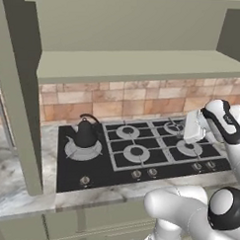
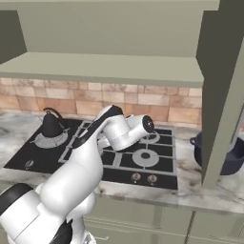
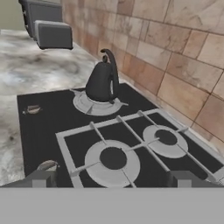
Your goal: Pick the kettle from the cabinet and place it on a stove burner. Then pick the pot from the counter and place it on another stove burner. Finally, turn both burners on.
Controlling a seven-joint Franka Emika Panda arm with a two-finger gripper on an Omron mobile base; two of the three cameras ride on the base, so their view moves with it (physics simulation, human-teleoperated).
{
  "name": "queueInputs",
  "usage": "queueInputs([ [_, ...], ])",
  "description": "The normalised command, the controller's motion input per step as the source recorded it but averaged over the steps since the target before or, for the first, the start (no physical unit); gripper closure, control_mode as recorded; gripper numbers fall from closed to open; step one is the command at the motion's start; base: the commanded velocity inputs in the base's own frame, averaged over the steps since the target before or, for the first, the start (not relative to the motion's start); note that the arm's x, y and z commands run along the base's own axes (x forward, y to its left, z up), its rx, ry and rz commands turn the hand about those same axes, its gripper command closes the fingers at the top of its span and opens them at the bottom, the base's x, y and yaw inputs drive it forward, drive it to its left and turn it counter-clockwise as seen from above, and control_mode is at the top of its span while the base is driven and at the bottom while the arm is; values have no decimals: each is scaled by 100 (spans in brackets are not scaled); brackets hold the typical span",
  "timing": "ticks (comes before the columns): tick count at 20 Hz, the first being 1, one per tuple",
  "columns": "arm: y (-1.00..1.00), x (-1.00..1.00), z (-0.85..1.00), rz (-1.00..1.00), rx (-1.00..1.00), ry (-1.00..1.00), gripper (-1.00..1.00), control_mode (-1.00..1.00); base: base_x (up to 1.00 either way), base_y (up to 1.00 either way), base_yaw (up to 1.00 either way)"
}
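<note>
Kettle (image 1: 85,134) sits upright on the large silvery stove burner (image 1: 83,150) at the left end of the black cooktop (image 1: 70,170). Gripper (image 3: 113,178) hovers above the grated burners, jaws spread wide and empty. Navy pot (image 2: 232,157) rests on the marbled counter (image 2: 217,193), right of the cooktop.

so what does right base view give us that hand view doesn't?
Right base view alone: the wide dark navy pot on the grey-and-white marbled counter, right of the black cooktop, partly behind the olive-green cabinet side, and the robot's white arm.
Hand view alone: the open gripper low in the picture, a grey boxy appliance on the counter beyond the kettle.
Both: the small dark kettle standing on the large silvery burner, the grey-grated burners, the brick backsplash.
</note>
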Motion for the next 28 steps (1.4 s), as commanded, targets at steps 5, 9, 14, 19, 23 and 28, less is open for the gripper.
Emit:
queueInputs([
  [5, 0, 0, 0, 0, 0, 0, -100, 100, 0, -33, -2],
  [9, 0, 0, 0, 0, 0, 0, -100, 100, 0, -29, -2],
  [14, 0, 0, 0, 0, 0, 0, -100, 100, 0, -31, -1],
  [19, 0, 0, 0, 0, 0, 0, -100, 100, 0, -35, 0],
  [23, 0, 0, 0, 0, 0, 0, -100, 100, 0, -31, 0],
  [28, 0, 0, 0, 0, 0, 0, -100, 100, 0, -10, 0],
])
